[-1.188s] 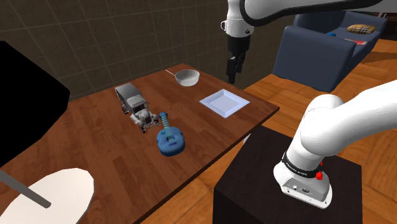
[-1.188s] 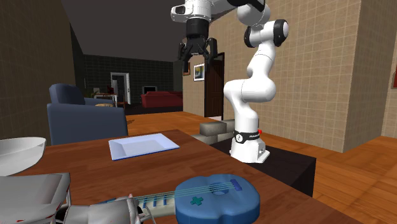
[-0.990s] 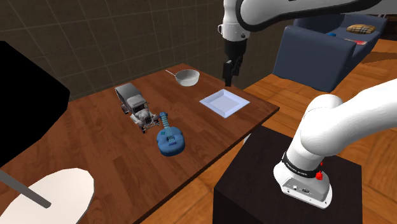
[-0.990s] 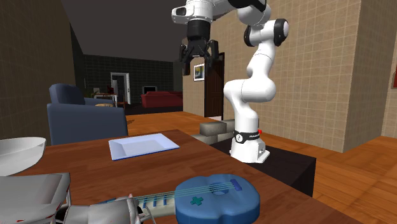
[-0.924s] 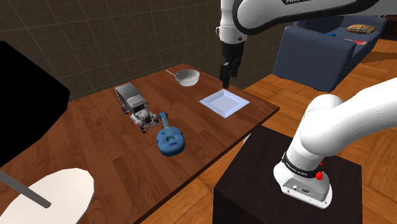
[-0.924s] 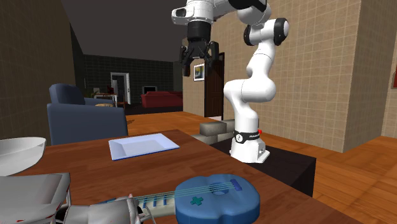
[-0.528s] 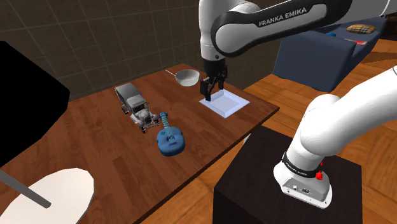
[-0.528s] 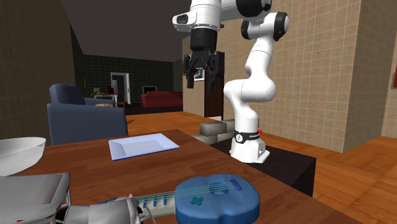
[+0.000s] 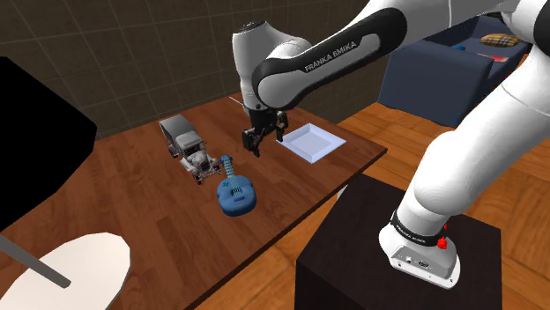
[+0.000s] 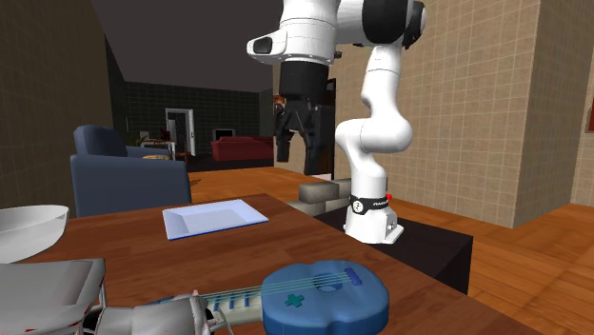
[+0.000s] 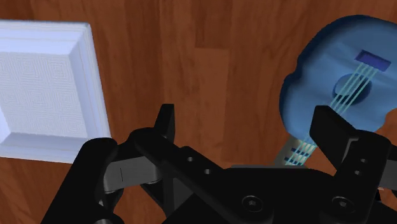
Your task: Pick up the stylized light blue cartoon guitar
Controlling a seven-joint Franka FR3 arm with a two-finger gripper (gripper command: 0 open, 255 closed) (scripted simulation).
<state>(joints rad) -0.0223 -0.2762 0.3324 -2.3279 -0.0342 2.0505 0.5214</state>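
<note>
Your guitar (image 9: 236, 192) lies flat on the desk (image 9: 132, 202), its body toward the edge facing the stand and its neck pointing at the toy car (image 9: 188, 145). Bare wood separates it from the white tray (image 9: 308, 141). The claw (image 9: 262, 138) hangs open above that gap, touching nothing.

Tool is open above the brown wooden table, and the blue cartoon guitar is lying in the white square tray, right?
Not quite. The blue cartoon guitar lies on the bare brown wooden table, apart from the white square tray, as the wrist view shows. The black two-finger tool is open above the table.
</note>
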